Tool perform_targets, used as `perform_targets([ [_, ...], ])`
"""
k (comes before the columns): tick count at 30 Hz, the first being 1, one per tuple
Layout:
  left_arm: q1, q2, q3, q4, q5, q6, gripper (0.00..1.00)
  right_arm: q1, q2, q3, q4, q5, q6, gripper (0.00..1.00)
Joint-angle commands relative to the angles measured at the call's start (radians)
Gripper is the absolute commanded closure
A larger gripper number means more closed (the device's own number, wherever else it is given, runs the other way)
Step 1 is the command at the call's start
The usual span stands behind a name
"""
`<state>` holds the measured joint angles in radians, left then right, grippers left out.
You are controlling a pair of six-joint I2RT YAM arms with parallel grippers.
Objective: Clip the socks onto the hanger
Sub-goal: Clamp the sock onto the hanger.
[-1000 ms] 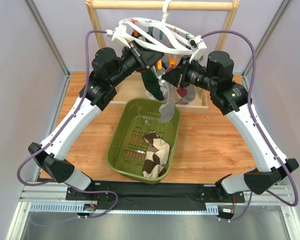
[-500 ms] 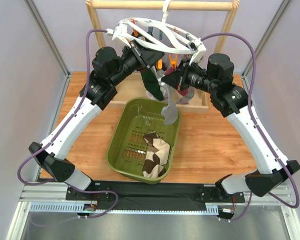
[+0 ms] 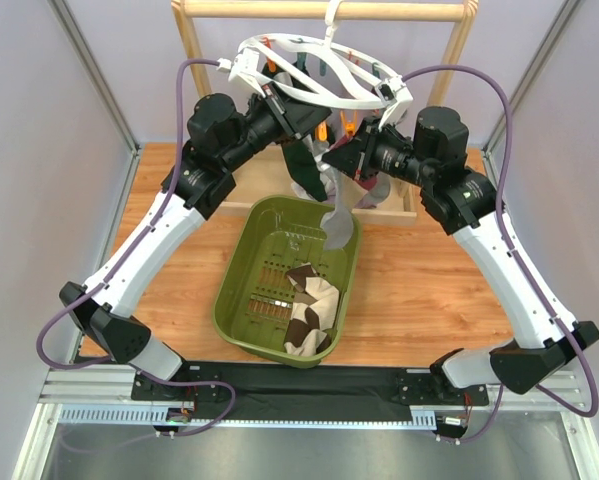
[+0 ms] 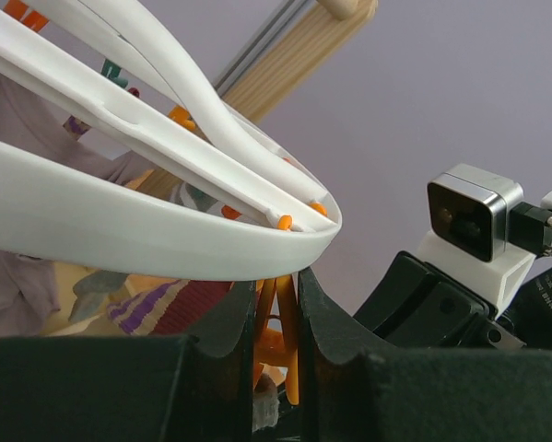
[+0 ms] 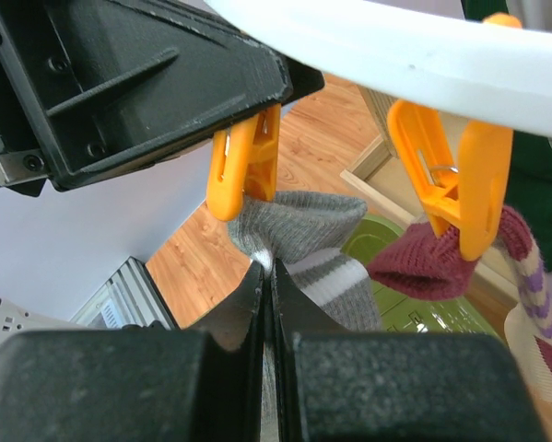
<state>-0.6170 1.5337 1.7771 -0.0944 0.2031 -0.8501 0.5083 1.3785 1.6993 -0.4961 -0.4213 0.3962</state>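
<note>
While the left hand (image 4: 277, 299) squeezes the orange clip (image 5: 243, 158) under the hanger (image 4: 119, 216), the right hand (image 5: 267, 276), clamped on the grey striped sock (image 5: 308, 230), has that clip at 12 o'clock, sock hanging toward 6.

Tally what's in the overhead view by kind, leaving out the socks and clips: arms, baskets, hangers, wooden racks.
Arms: 2
Green basket: 1
White hanger: 1
Wooden rack: 1
Total: 5

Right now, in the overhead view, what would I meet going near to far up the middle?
Black base rail → green basket → argyle sock → hanging grey sock → white hanger → wooden rail.
</note>
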Motion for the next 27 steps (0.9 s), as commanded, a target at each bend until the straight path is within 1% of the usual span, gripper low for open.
perform_targets([
  [1,-0.004,0.008,0.021,-0.008,0.035,-0.017,1.0,0.004,0.002,0.054,0.041,-0.008,0.004,1.0],
  [21,-0.006,-0.014,-0.015,0.018,0.038,-0.037,1.0,0.004,0.028,0.085,0.057,0.052,-0.003,1.0],
  [22,-0.006,-0.015,-0.019,0.022,0.033,-0.037,0.96,0.004,0.027,0.085,0.063,0.049,0.0,1.0],
  [23,-0.006,-0.023,-0.033,0.028,0.032,-0.033,0.9,0.004,0.027,0.085,0.065,0.047,0.001,1.0],
  [25,-0.004,-0.027,-0.042,0.038,0.024,-0.033,0.75,0.004,0.024,0.088,0.064,0.046,0.001,1.0],
  [26,-0.006,-0.03,-0.045,0.042,0.025,-0.03,0.66,0.004,0.022,0.086,0.065,0.046,0.003,1.0],
  [27,-0.006,-0.03,-0.045,0.041,0.025,-0.024,0.63,0.004,0.022,0.086,0.068,0.038,0.007,1.0],
])
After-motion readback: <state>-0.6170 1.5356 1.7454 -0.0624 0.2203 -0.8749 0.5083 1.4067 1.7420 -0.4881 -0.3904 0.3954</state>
